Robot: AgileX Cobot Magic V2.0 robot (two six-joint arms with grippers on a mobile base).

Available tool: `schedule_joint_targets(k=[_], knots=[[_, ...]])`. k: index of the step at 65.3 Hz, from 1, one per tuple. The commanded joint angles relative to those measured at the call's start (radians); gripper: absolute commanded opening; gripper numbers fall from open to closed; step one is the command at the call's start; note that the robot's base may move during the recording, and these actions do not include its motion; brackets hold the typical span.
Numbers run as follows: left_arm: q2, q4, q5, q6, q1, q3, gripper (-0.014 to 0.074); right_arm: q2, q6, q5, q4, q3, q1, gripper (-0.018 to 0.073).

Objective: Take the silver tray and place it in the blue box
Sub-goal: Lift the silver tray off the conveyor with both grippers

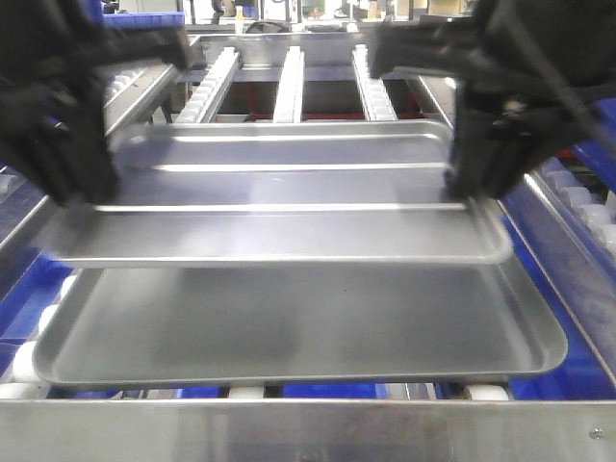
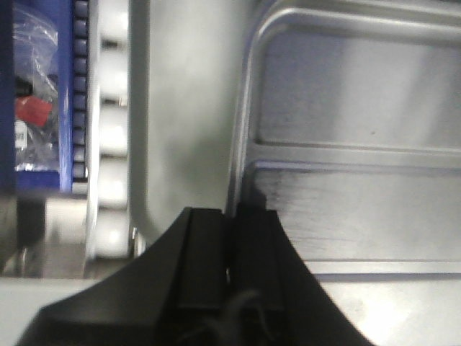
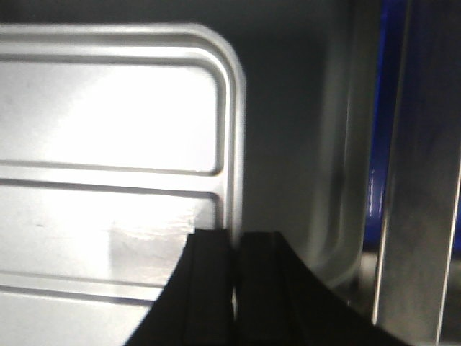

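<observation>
Above the plain tray's (image 1: 289, 337) far half, silver tray (image 1: 279, 226) hangs level, long axis left-right, left gripper (image 2: 230, 238) pinched on its left rim, right gripper (image 3: 234, 245) pinched on its right rim, both equally close.

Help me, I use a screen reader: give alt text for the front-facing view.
The black left gripper and right gripper pinch opposite ends of a ridged silver tray, holding it over the back of a larger smooth tray. Roller tracks run behind, and blue plastic shows beneath.
</observation>
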Motion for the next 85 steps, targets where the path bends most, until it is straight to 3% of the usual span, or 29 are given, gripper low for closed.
schedule_joint_targets(k=[1, 13, 22, 30, 85], knots=[[-0.094, 0.053, 0.025, -0.095, -0.065, 0.008, -0.0104, -0.089, 0.075, 0.001, -0.028, 0.029, 0.043, 0.0058], [-0.188, 0.143, 0.095, -0.257, -0.198, 0.074, -0.0104, -0.182, 0.223, 0.065, -0.121, 0.106, 0.128, 0.0058], [-0.218, 0.157, 0.139, -0.287, -0.277, 0.08, -0.0104, -0.225, 0.325, 0.12, -0.185, 0.112, 0.215, 0.0058], [-0.216, 0.187, 0.159, -0.311, -0.315, 0.093, -0.0104, -0.23, 0.352, 0.134, -0.215, 0.112, 0.26, 0.0058], [-0.216, 0.195, 0.17, -0.313, -0.315, 0.095, -0.0104, -0.229, 0.358, 0.13, -0.22, 0.112, 0.266, 0.0058]])
